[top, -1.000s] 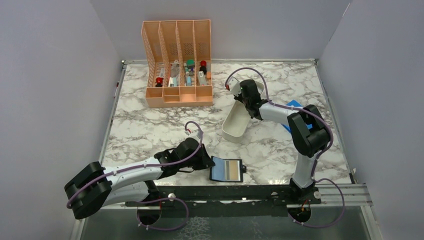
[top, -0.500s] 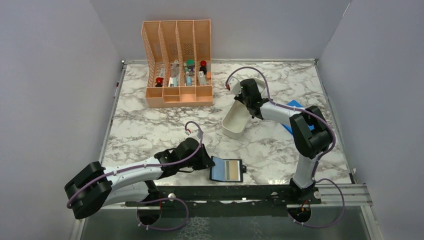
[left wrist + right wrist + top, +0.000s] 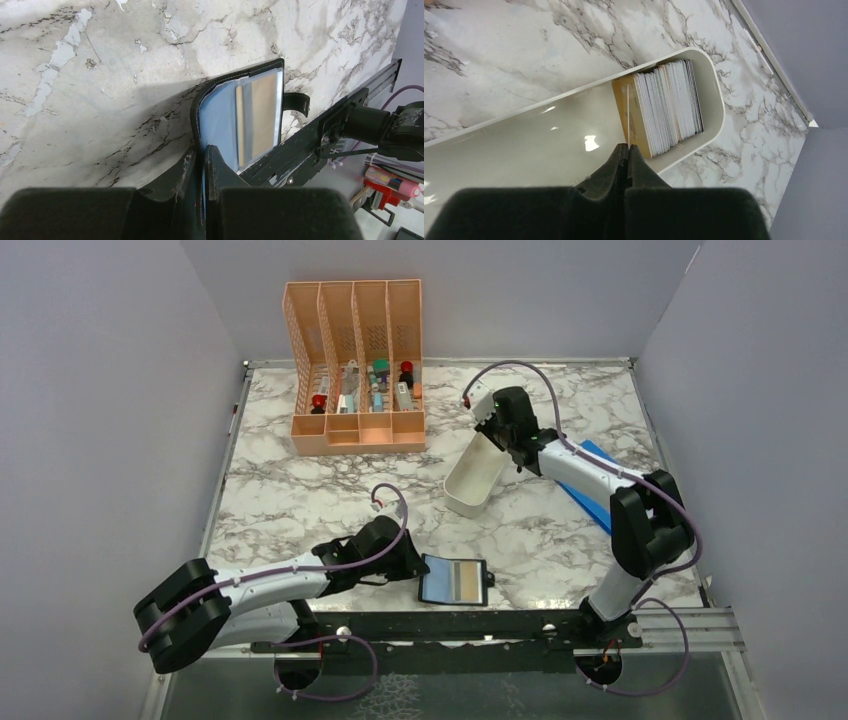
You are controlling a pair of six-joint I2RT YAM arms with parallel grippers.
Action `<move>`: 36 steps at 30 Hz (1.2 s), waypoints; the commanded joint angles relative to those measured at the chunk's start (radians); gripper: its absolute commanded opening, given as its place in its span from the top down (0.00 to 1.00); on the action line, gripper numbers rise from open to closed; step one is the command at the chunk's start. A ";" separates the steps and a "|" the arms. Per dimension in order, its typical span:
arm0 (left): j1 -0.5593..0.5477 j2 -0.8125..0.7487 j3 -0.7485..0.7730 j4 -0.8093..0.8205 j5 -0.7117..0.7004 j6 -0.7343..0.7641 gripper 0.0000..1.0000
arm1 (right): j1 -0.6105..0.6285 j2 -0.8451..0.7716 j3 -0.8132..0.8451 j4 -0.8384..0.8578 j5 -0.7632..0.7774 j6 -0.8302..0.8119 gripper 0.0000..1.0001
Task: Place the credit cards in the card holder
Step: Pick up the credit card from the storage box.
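The black card holder (image 3: 455, 580) lies open near the table's front edge, with a blue and a tan card showing in its slots (image 3: 250, 117). My left gripper (image 3: 418, 565) is shut on its left edge (image 3: 204, 150). A stack of credit cards (image 3: 669, 105) stands on edge at the far end of the white tray (image 3: 524, 135). My right gripper (image 3: 627, 146) is shut on one thin credit card (image 3: 628, 115), seen edge-on just in front of the tan face of the stack. From above, the right gripper (image 3: 497, 432) covers the tray's far end (image 3: 470, 485).
A peach slotted organizer (image 3: 355, 370) with small items stands at the back left. A large flat blue rectangle (image 3: 592, 483) lies right of the tray, partly under the right arm. A black rail (image 3: 320, 145) runs along the table's front edge beside the card holder.
The right gripper has shut on a card in the tray, and the right arm's elbow has swung to the right. The left arm and card holder have not moved.
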 commanded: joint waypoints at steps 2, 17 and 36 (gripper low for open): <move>0.000 0.015 0.019 0.016 -0.015 0.001 0.89 | -0.004 -0.079 0.030 -0.102 -0.075 0.100 0.99; -0.001 -0.002 -0.034 0.109 -0.055 -0.085 0.95 | -0.004 -0.254 0.091 -0.339 -0.089 0.590 0.99; 0.001 -0.052 -0.098 0.243 -0.088 -0.197 0.94 | -0.004 -0.773 -0.411 -0.308 -0.719 1.055 0.99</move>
